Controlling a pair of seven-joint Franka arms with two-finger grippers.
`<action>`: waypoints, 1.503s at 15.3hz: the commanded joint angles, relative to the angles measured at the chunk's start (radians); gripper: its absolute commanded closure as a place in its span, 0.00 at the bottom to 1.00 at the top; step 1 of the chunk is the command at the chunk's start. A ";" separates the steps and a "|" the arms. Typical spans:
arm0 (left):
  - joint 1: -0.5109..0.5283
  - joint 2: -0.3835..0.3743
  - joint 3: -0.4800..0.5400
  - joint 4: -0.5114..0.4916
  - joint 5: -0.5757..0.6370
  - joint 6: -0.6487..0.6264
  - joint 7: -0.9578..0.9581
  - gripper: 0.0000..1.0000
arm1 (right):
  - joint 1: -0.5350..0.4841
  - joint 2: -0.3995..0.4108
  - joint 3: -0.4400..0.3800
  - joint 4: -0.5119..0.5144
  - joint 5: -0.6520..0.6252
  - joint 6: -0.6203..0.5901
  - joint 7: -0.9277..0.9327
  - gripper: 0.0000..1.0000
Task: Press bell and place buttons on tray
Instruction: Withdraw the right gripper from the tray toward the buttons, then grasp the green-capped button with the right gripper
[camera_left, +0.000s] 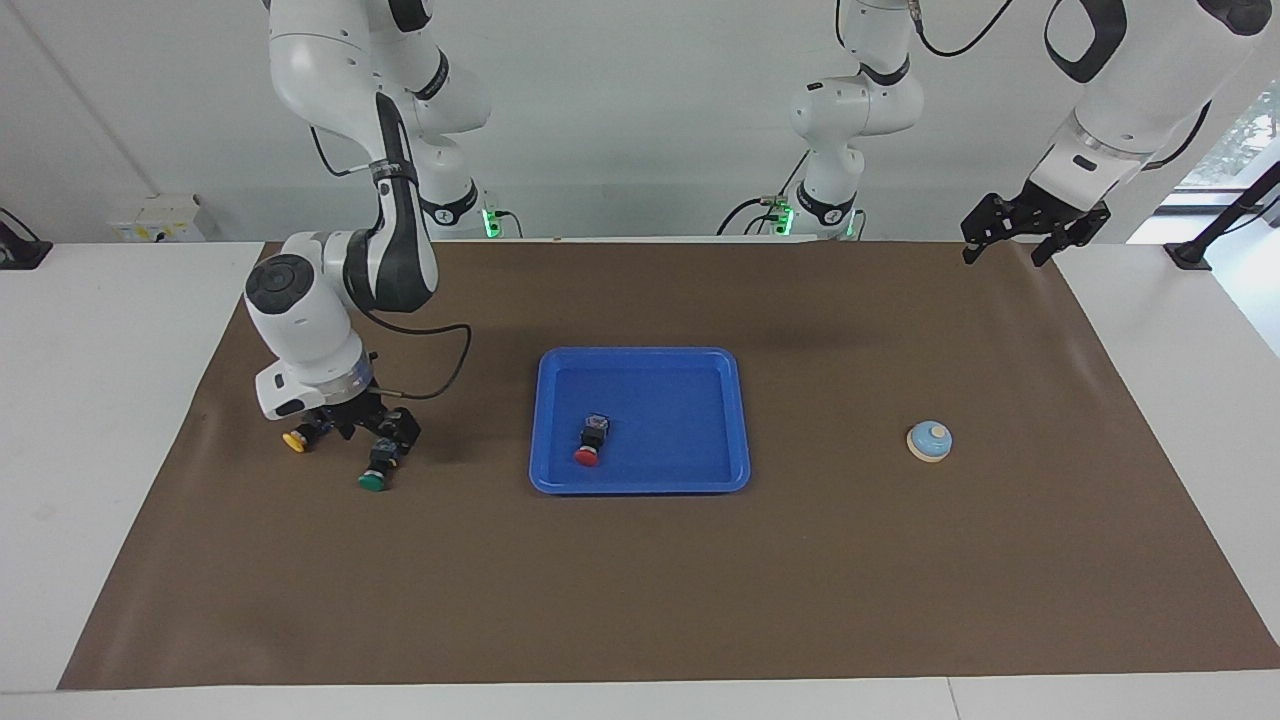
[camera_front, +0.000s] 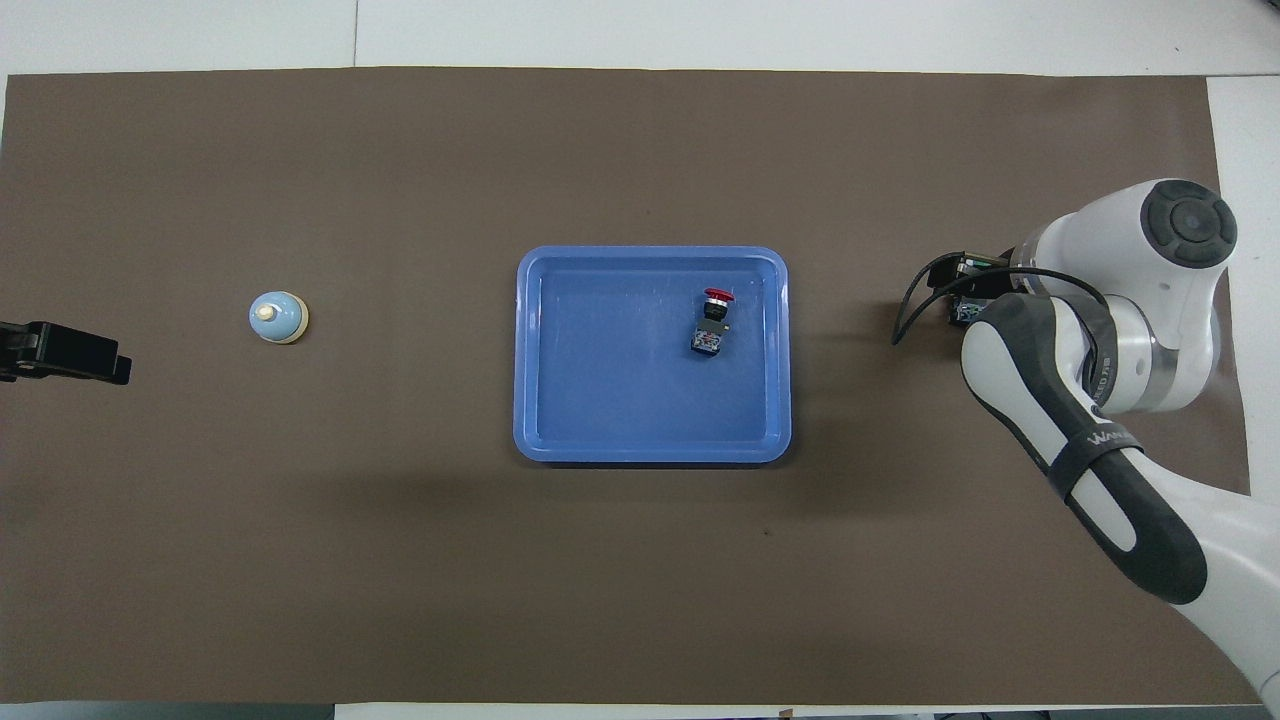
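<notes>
Brown mat spans the table, blue tray at its middle. In the tray lies the red button, long axis toward and away from the robots, cap pointing away. Right gripper, fingers apart, hangs low over the yellow button and green button. Left gripper waits, spread, raised at its own end. Bell sits there.
</notes>
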 joint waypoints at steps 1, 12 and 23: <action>-0.004 -0.002 0.005 0.009 -0.002 -0.008 0.006 0.00 | -0.021 0.016 0.013 -0.020 0.000 0.068 -0.030 0.00; -0.004 -0.002 0.005 0.009 -0.002 -0.008 0.006 0.00 | -0.005 0.010 0.016 0.033 0.000 -0.024 -0.030 1.00; -0.004 -0.002 0.005 0.009 -0.002 -0.008 0.006 0.00 | 0.347 0.061 0.025 0.424 0.025 -0.358 0.361 1.00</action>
